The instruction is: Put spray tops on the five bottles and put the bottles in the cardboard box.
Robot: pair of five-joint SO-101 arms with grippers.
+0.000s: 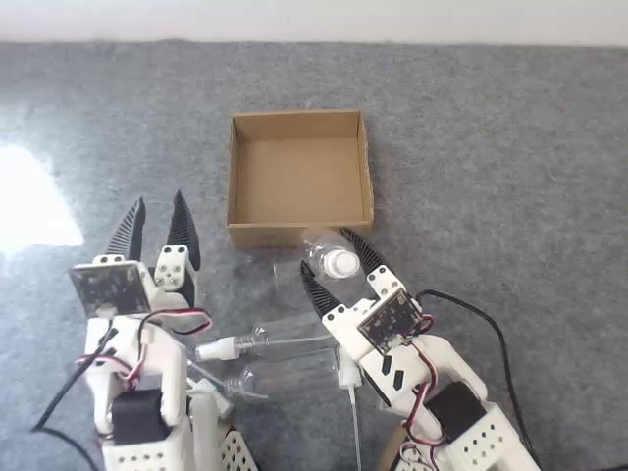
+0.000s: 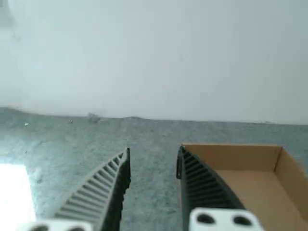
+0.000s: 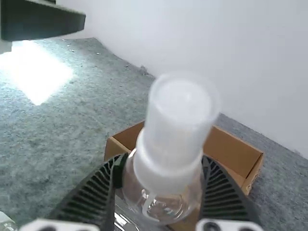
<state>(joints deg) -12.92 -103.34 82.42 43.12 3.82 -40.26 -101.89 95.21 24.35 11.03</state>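
Showing clear bottle (image 3: 162,202) (white spray top (image 3: 175,125)).

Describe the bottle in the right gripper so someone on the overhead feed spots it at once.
Find the cardboard box and go to its wall nearest the robot. There a clear bottle sits in the right gripper. Unlike the bottles lying flat nearby, it is upright, white spray top facing up.

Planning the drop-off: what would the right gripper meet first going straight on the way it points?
Probably the cardboard box's near wall, just past the bottle in the right gripper; height is unclear.
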